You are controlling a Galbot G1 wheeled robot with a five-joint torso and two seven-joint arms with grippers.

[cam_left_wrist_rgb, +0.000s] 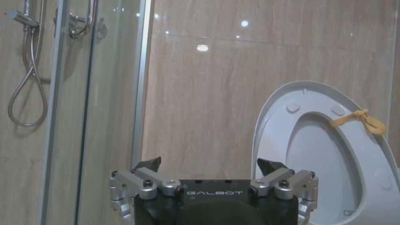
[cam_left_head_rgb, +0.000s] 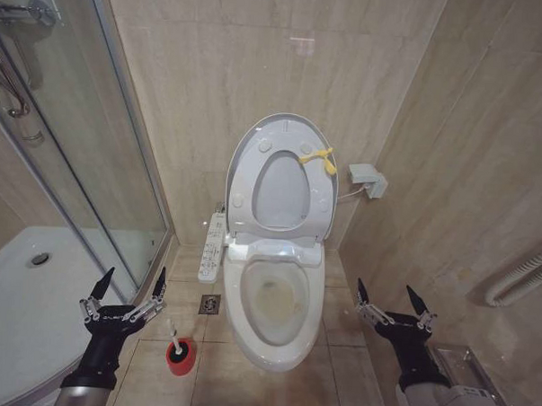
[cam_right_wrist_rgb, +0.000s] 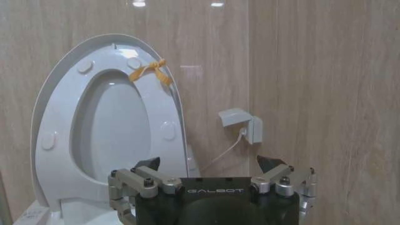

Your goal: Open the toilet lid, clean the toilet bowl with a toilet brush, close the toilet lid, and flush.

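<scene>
White plastic toilet lid (cam_left_head_rgb: 280, 136) stands raised, together with the seat ring (cam_left_head_rgb: 280, 190), against the far tiled wall; a yellow loop tag (cam_left_head_rgb: 321, 158) hangs at its upper right edge. Below it, the toilet bowl (cam_left_head_rgb: 271, 302) lies uncovered at the centre of the floor, its inner surface stained yellowish. A side button panel (cam_left_head_rgb: 212, 247) runs along the left of the bowl.

Toilet brush (cam_left_head_rgb: 173, 330) stands in its red holder cup (cam_left_head_rgb: 181, 355) on the floor tiles, just left of the near end of the bowl, handle tilted to the left. A floor drain (cam_left_head_rgb: 210, 304) sits between the cup and the button panel.

Left tool (cam_left_head_rgb: 128, 287) hovers at near left, above the rim of the shower tray (cam_left_head_rgb: 14, 318) and close to the brush; its fingers are spread apart and grip nothing. Right tool (cam_left_head_rgb: 394, 300) hovers at near right, beside the bowl, fingers likewise apart and empty.

Glass shower door (cam_left_head_rgb: 93, 150) closes off the left side. A wall socket box (cam_left_head_rgb: 367, 180) with a cable is mounted right of the lid. A white corrugated hose (cam_left_head_rgb: 524, 277) runs along the right wall.
</scene>
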